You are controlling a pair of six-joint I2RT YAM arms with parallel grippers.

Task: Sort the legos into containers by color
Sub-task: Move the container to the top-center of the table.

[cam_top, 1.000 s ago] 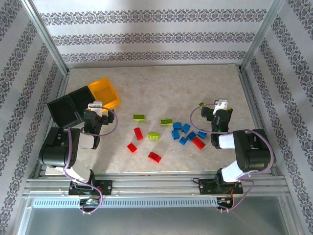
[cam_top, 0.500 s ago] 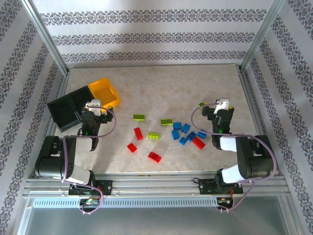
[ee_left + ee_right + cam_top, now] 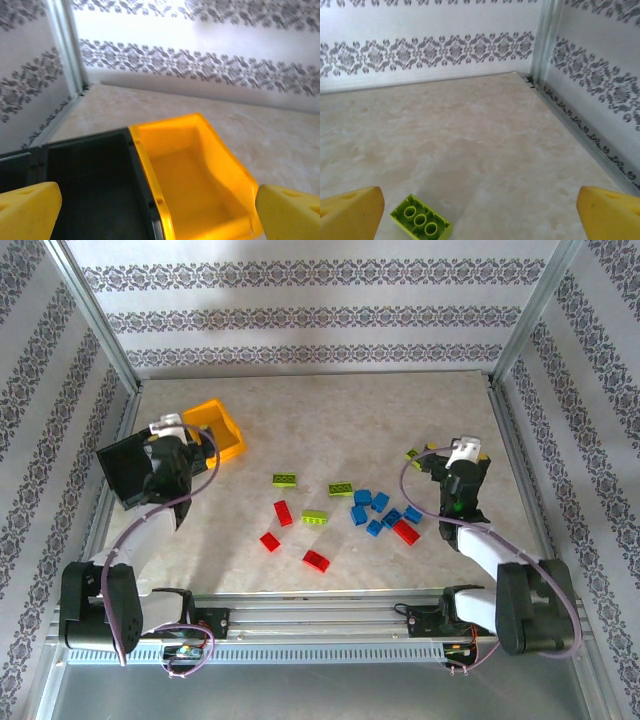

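The legos lie loose on the table: lime green ones, red ones and a cluster of blue ones. Another green lego lies apart at the right, just left of my right gripper; in the right wrist view this green lego sits low left between the open fingers. The containers stand at the far left: the yellow bin beside a black bin. My left gripper hovers open over them, with the yellow bin and black bin both empty below.
Metal frame rails and patterned walls enclose the table. The right rail runs close beside my right gripper. Bare tabletop stretches behind the legos.
My left gripper has swung up and left over the bins as the arm stretched out. My right gripper has shifted slightly right. Both have stayed open and the legos have not moved.
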